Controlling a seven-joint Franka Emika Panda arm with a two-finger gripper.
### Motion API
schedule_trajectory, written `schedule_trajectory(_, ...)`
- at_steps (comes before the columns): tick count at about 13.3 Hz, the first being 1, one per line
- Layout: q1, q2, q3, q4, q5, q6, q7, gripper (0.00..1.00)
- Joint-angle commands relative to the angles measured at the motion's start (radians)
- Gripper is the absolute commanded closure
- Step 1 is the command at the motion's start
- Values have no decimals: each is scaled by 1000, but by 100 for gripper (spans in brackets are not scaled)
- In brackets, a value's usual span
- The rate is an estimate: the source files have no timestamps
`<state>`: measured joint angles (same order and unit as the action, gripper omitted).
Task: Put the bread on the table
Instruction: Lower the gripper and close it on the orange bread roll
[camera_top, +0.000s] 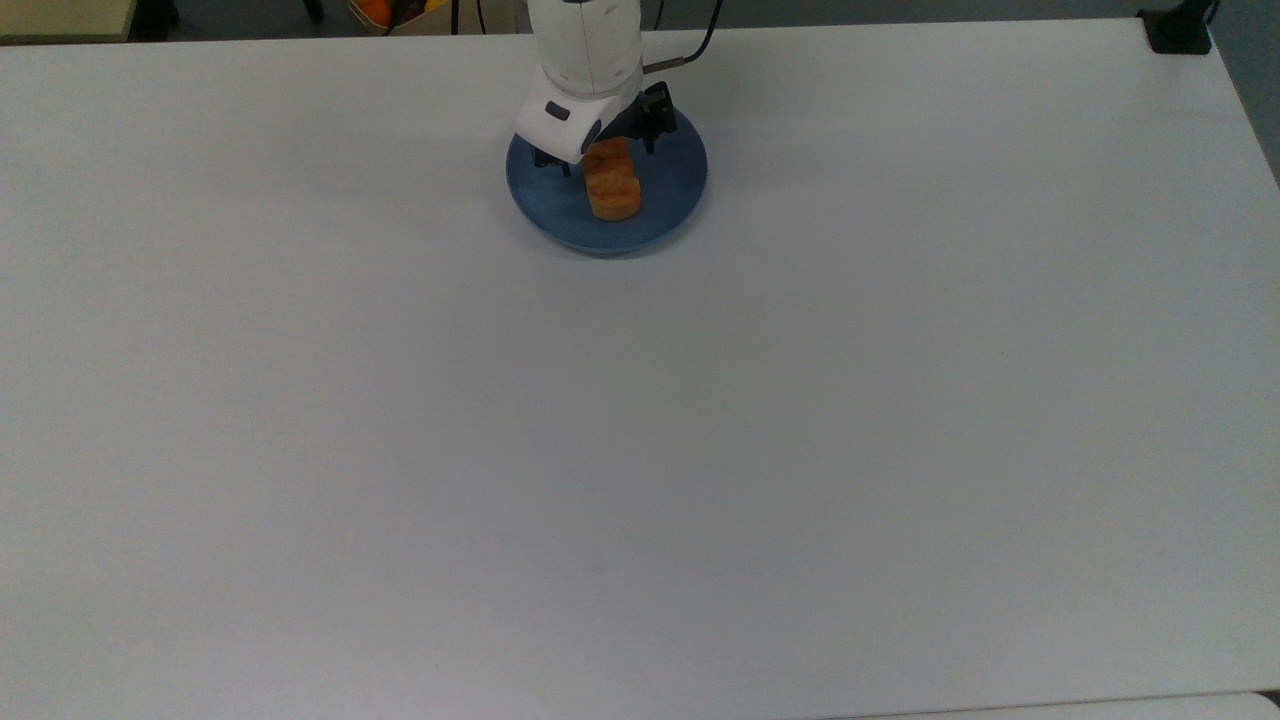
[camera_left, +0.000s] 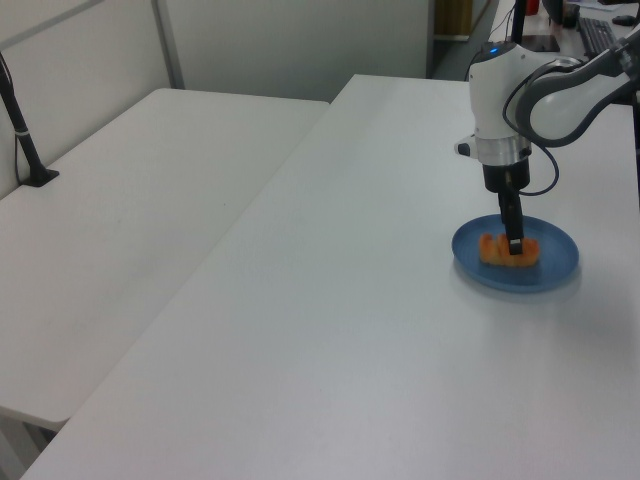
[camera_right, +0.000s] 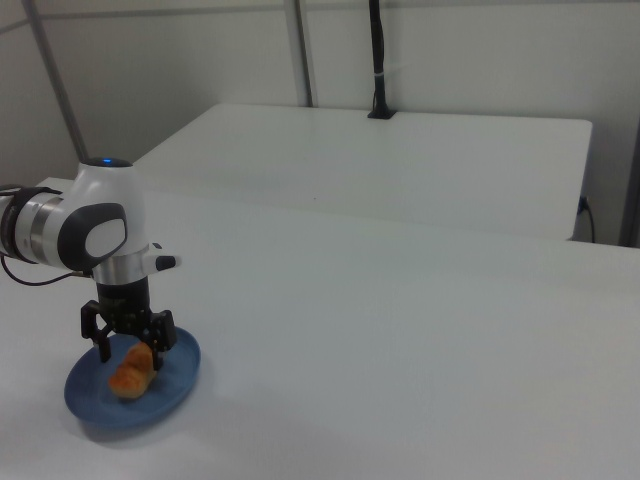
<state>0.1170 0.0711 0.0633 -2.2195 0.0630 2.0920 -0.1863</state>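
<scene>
The bread (camera_top: 612, 188) lies on a blue plate (camera_top: 668, 205) near the far edge of the white table (camera_top: 640, 450) in the top view. The pincer (camera_right: 130, 347) hangs low over the plate with its fingers apart, one on each side of the bread's end.

A smooth, matt white table (camera_top: 700, 450) carries a blue plate (camera_top: 670, 200) with a faint satin sheen. The bread (camera_top: 612, 190) on it looks rough, lumpy and dull-crusted. Over the plate's 12 o'clock rim, the arm's shell (camera_top: 585, 60) is glossy white plastic; the gripper (camera_right: 130, 345) is matt black.
</scene>
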Motion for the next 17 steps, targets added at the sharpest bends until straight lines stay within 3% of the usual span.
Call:
schedule_trajectory(1,1,12,10,-35,-9,65,16,8)
schedule_trajectory(3,1,10,12,-39,-19,60,16,25)
schedule_trajectory(4,1,10,12,-39,-19,54,18,40)
schedule_trajectory(7,0,-4,12,-32,-19,17,19,72)
schedule_trajectory(12,-5,-48,12,47,-20,-111,19,73)
schedule_trajectory(14,-11,-56,12,127,-20,-159,19,73)
schedule_trajectory(17,4,-4,13,356,-5,-265,47,72)
